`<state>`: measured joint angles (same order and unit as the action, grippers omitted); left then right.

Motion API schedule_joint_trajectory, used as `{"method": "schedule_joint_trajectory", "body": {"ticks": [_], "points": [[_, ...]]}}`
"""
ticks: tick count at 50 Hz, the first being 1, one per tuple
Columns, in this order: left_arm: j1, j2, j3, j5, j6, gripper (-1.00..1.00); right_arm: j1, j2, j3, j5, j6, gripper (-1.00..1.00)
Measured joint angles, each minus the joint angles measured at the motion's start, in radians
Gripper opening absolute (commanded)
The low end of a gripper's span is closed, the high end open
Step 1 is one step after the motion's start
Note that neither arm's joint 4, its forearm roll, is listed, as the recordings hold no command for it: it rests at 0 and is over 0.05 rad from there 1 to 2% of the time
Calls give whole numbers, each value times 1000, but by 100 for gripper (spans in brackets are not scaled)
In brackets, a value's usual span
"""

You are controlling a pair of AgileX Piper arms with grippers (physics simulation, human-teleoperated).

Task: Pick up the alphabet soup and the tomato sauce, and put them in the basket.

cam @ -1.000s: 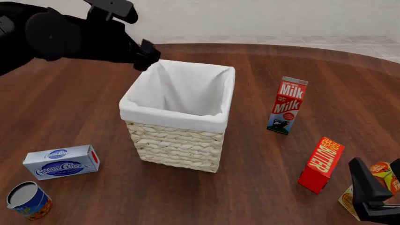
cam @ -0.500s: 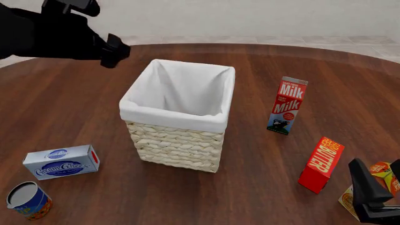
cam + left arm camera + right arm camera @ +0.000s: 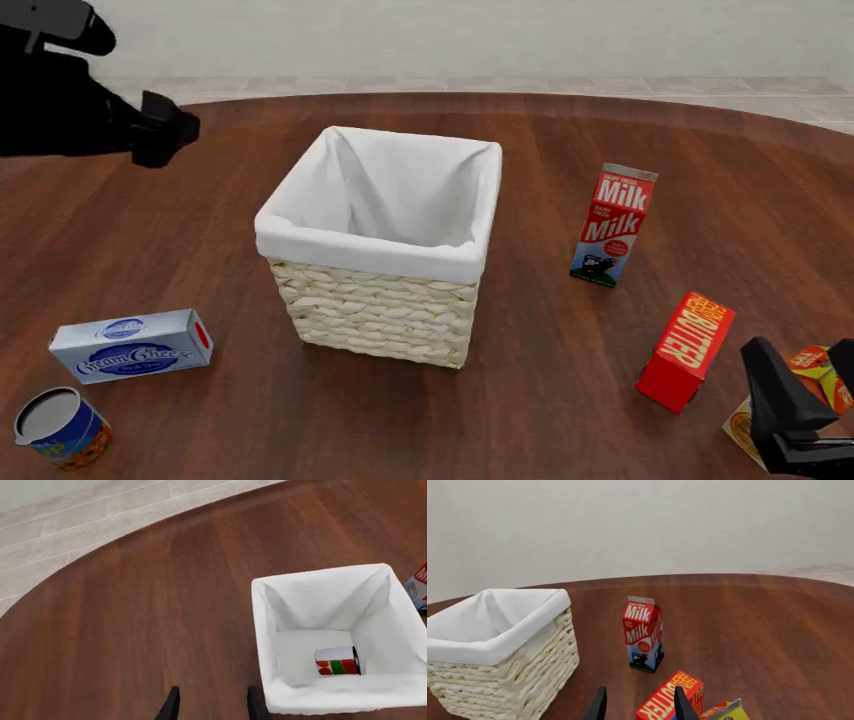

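Observation:
The alphabet soup (image 3: 60,428), a blue and orange can with a silver top, stands at the table's near left corner. The tomato sauce (image 3: 337,661), a red can with a green patch, lies on its side on the basket's floor, seen only in the left wrist view. The basket (image 3: 380,290) stands mid-table, its liner also showing in the wrist views (image 3: 267,625) (image 3: 500,650). My left gripper (image 3: 163,128) (image 3: 213,711) is open and empty, high over the far left of the table, beside the basket. My right gripper (image 3: 807,400) (image 3: 639,707) is open and empty, low at the near right.
A cream cheese box (image 3: 131,345) lies just behind the soup can. A milk carton (image 3: 614,225) (image 3: 642,634) stands right of the basket. A red butter box (image 3: 687,350) (image 3: 668,700) and an orange-yellow box (image 3: 817,362) stand close to the right gripper.
My left arm has swung left, away from above the basket's far left corner, to the table's far left. The right arm and the objects have not moved.

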<state>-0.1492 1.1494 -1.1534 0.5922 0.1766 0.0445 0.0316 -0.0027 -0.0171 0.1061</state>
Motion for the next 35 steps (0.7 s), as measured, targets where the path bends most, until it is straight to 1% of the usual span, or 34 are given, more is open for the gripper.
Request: {"method": "schedule_joint_trajectory", "body": {"ticks": [9,25,35], "points": [[50,-62,45,17,-1,100,4,-5,0,6,9,100],[156,-172,170,26,-11,100,15,-15,1,19,23,100],[212,-228,217,58,-9,100,20,-22,1,25,29,100]]}}
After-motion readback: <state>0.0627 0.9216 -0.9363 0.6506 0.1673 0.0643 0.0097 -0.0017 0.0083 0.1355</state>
